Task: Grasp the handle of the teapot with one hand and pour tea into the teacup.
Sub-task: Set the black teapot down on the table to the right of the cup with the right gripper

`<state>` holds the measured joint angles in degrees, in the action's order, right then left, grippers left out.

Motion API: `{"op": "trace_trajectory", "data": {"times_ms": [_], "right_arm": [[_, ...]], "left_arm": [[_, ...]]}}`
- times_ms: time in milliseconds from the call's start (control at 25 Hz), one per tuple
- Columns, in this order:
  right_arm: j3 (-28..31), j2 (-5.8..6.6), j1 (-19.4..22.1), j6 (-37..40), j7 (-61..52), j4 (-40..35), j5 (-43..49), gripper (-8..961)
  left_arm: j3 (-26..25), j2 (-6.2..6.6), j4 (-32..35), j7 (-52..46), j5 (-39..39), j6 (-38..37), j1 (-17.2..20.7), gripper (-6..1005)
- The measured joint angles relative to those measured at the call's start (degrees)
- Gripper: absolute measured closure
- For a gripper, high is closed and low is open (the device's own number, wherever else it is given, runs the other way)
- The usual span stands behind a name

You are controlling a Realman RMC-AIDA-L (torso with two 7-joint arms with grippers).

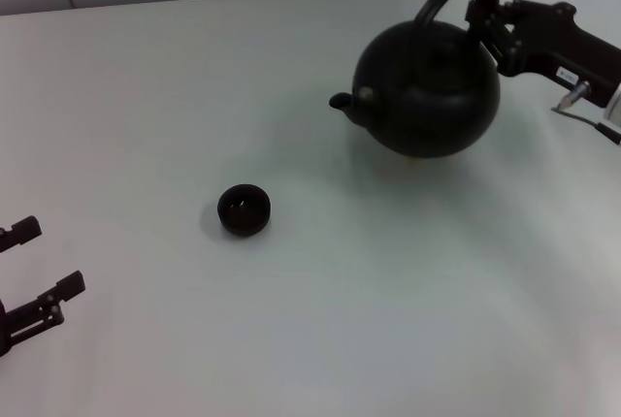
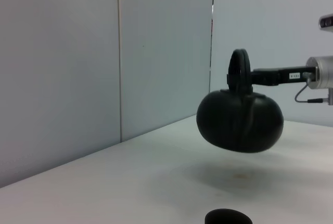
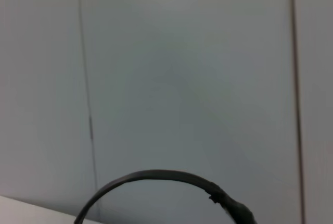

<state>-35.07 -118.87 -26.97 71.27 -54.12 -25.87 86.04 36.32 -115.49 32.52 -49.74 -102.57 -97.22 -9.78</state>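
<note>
left gripper (image 1: 39,262): cut off by the head view's left edge near the table's (image 1: 408,320) near-left corner; only two finger ends show.
right gripper (image 1: 488,12): its arm runs out of the head view's right edge, towards the far-right corner.
teacup (image 2: 227,217): in the left wrist view only its rim shows, cut by the bottom edge.
handle (image 3: 156,179): in the right wrist view only its arch shows; both ends are cut off.
teapot (image 1: 427,87): its lid cannot be made out against the black body.
</note>
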Motion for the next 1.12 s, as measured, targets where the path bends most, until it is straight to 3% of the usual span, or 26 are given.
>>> {"op": "trace_trajectory", "data": {"times_ms": [1120], "right_arm": [[0.9,-0.22,-0.98,-7.2,4.03,4.61,0.04,841]], "left_arm": [[-0.2,0.3,0.09,0.0,0.0,-0.87,0.56,189]]}}
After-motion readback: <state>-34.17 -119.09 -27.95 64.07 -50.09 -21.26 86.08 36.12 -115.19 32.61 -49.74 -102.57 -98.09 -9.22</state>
